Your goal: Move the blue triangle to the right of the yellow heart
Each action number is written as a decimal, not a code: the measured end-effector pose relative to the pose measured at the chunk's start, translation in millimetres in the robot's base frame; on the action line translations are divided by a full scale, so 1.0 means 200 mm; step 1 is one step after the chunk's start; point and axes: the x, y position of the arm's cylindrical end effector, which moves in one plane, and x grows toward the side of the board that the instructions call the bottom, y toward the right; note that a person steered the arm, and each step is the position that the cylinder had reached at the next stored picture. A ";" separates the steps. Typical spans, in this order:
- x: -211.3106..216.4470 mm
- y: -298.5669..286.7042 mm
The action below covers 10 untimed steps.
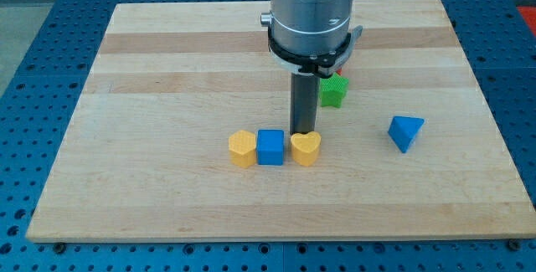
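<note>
The blue triangle (405, 131) lies on the wooden board at the view's right. The yellow heart (306, 148) sits near the board's middle, at the right end of a row of three blocks. My tip (304, 132) stands right at the heart's top edge, touching or nearly touching it. The blue triangle is well to the right of my tip, a gap of bare board between them.
A blue cube (270, 147) and a yellow block (242, 149) sit left of the heart in the same row. A green block (332, 91) lies just right of the rod, with a red block (339, 69) mostly hidden behind the arm. The board (167, 71) rests on a blue perforated table.
</note>
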 end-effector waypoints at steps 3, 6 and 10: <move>-0.10 0.31; -0.12 0.73; 0.08 0.84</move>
